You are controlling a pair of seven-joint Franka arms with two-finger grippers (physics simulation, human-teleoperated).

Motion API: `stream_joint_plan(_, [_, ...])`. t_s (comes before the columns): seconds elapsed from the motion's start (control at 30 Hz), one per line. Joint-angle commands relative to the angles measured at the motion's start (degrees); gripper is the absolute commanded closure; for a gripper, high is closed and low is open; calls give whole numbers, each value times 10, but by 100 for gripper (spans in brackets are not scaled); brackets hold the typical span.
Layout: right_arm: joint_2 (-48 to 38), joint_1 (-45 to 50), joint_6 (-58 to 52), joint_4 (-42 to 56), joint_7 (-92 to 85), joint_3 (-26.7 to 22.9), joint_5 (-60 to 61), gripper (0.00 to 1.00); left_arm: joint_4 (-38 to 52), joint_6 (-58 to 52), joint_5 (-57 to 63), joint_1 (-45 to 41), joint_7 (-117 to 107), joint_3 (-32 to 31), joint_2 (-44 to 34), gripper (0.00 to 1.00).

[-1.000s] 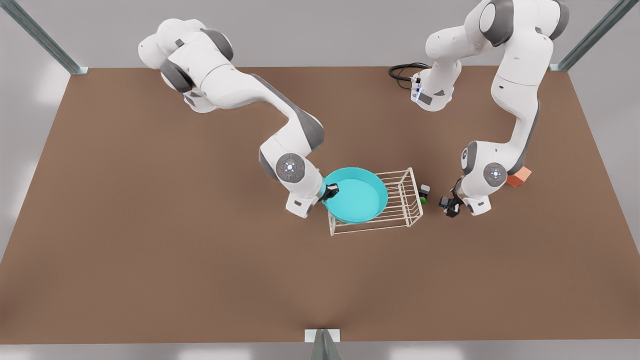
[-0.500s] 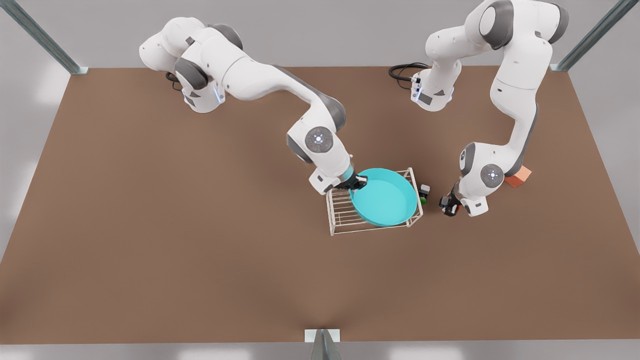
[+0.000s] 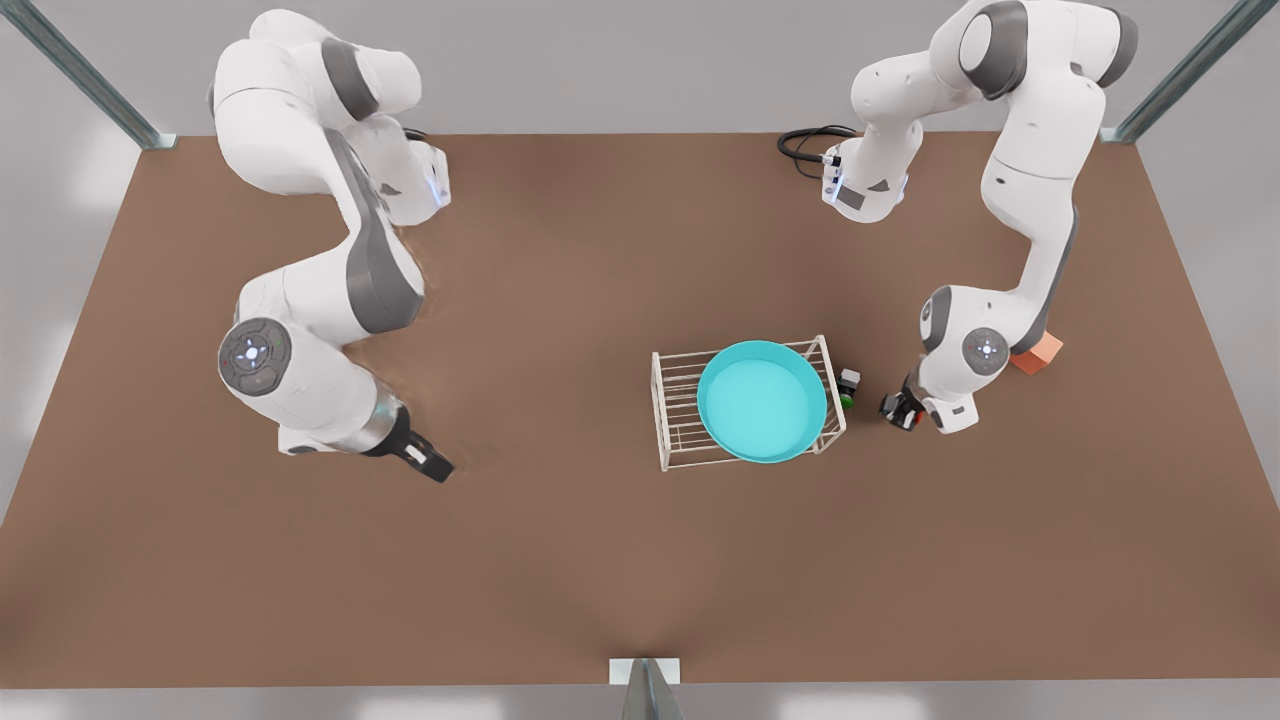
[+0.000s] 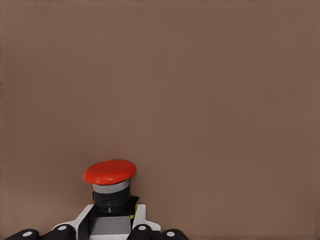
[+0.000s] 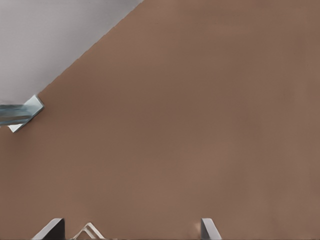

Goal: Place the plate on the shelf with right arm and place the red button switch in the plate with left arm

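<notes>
Turquoise plate [image 3: 762,401] sits flat on top of the white wire shelf [image 3: 680,408], covering the shelf's right part in the front view; left strip of the grid top is bare. Plate rim reaches the shelf's right edge.

Right gripper [image 3: 425,459] is at the front view's left, well apart from the shelf, high above the brown table [image 3: 560,560], black fingers pointing toward the front view's right and near side. In the right wrist view its two fingertips [image 5: 209,229] stand wide apart with nothing between them, bare table and a metal frame corner [image 5: 20,114] beyond. The right arm [image 3: 320,300] is folded back toward its base.

Left gripper [image 3: 900,410] is at the front view's right, just right of the shelf, down at table level. Red button switch [image 4: 109,185] sits between the jaws in the left wrist view, red cap up and away from the camera, black body and white base at the fingers; the jaws are narrow and clamp the switch. In the front view the switch [image 3: 912,418] is a small dark block with a speck of red at the gripper tip.

Grey switch with green cap [image 3: 848,386] lies on the table between the shelf's right end and the left gripper, just beside the shelf. Orange cube [image 3: 1037,353] sits farther right, partly behind the left arm [image 3: 1030,230].
</notes>
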Motion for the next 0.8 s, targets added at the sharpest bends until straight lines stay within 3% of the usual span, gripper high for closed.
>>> stream_joint_plan(0.0, [1, -53, -166, -1, -494, 2, -67, 0, 0, -5, -1, 1, -1, 0, -5, 55])
stream_joint_plan(0.1, [-1, -109, -219, -1, -487, 4, -64, 0, 1, -5, -1, 6, -2, 1, -13, 55])
stream_joint_plan(0.17, [-58, -121, -178, -7, -430, 2, -54, 0, 2, -5, -1, 14, -2, 1, -18, 55])
stream_joint_plan(0.2, [-85, -120, -141, -80, -427, 7, -59, 0, 4, -7, -1, 14, -3, 1, -22, 55])
stream_joint_plan(0.23, [-171, -117, -19, -236, -427, 7, -52, 0, 10, -24, -1, 16, -3, 2, -29, 55])
stream_joint_plan(0.6, [-168, -132, -9, -241, -428, 4, -31, 0, 70, -167, -22, 19, -4, 0, -107, 55])
stream_joint_plan(0.77, [-168, -132, -9, -241, -427, 3, -30, 0, 145, -279, -83, 16, -6, -19, -127, 55])
